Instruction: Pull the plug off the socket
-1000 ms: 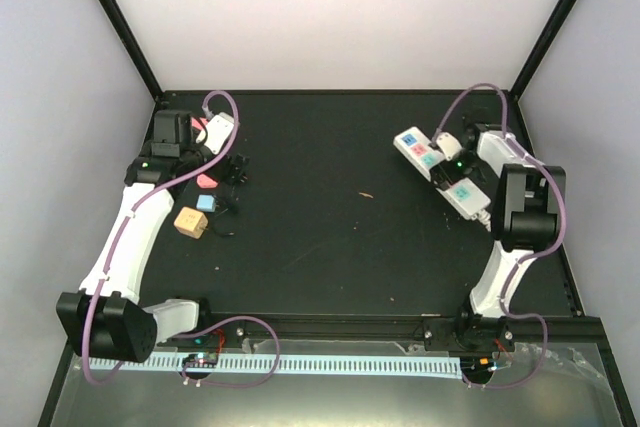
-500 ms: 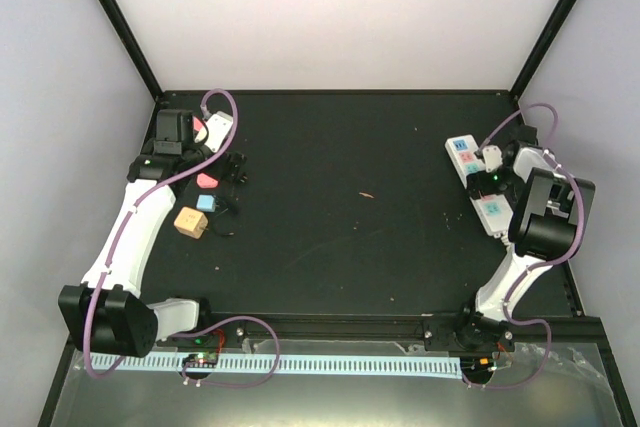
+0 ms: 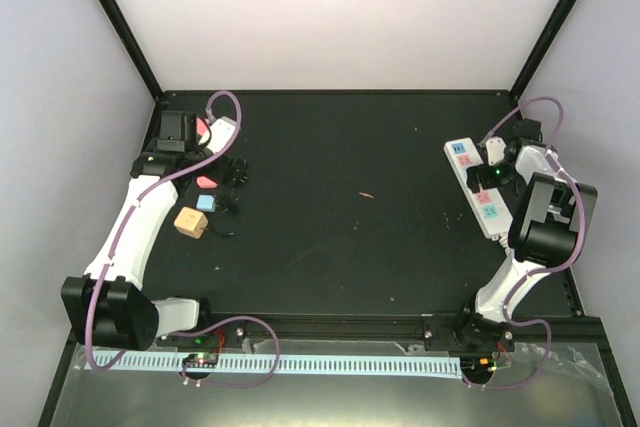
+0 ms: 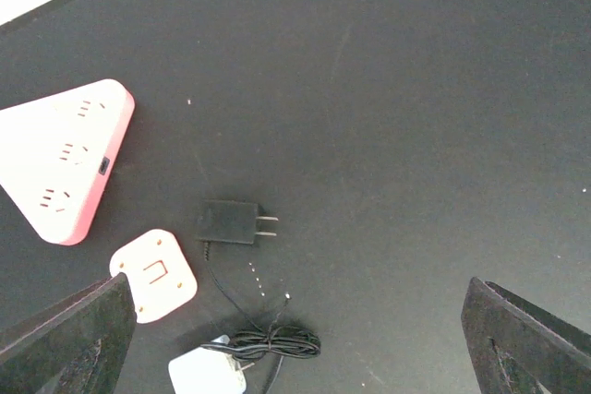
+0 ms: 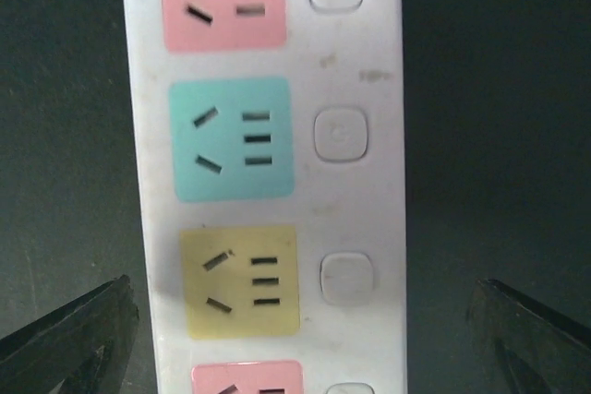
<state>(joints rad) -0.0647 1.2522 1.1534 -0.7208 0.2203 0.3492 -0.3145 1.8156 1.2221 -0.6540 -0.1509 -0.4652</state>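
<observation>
Saw the socket (image 5: pixel 268 173) near the table's (image 3: pixel 330 207) right edge, its visible outlets all bare, right gripper (image 5: pixel 300 316) above it and left gripper (image 4: pixel 295 320) well apart, both spread wide and empty; feared merely shoving the unbraced strip on closing.

I work on a matte black tabletop (image 3: pixel 350 247), closed in on the far side by a white back wall (image 3: pixel 330 17), with a pale lilac left wall (image 3: pixel 50 97) and a matching right wall (image 3: pixel 605 97). Black frame struts (image 3: pixel 115 19) slant along both far corners. The light is soft and even across it all.
</observation>
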